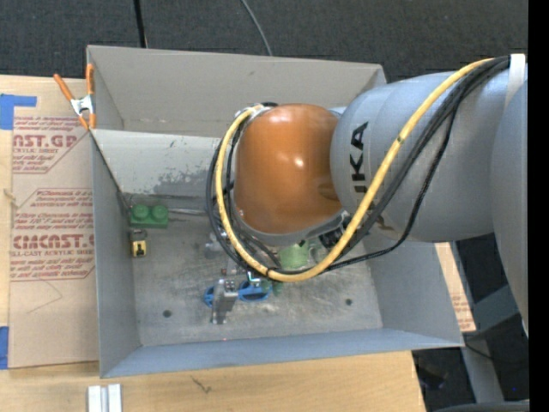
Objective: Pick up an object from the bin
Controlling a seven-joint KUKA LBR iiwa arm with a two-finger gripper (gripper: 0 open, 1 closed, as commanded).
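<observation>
1. Blue piece (249,290), small and irregular, lies on the floor of the bin (257,343) close to the near wall and roughly midway along it. The pincer (223,303) stands low over it, with blue showing on both sides, touching it or very nearly so.
2. Whether the pincer is released or clenched cannot be told, as its metal parts merge with the grey floor.
3. The step in hand is judged to be settling on the blue piece. Done well, the pincer would be centred over the piece rather than beside it. It would span the narrower side and grip only once level with the floor, so the piece is not nudged away.
4. A pale green piece (294,256) sits just behind and to the right, under the lower edge of the orange cover (283,170). A green block (148,215) and a small yellow-and-black piece (138,247) lie close together by the left wall, clear of the work.
5. The bin floor is scuffed grey metal with pale marks, between sloping walls, so a light piece may slide. A dark floor (343,15) lies beyond the far wall.
</observation>
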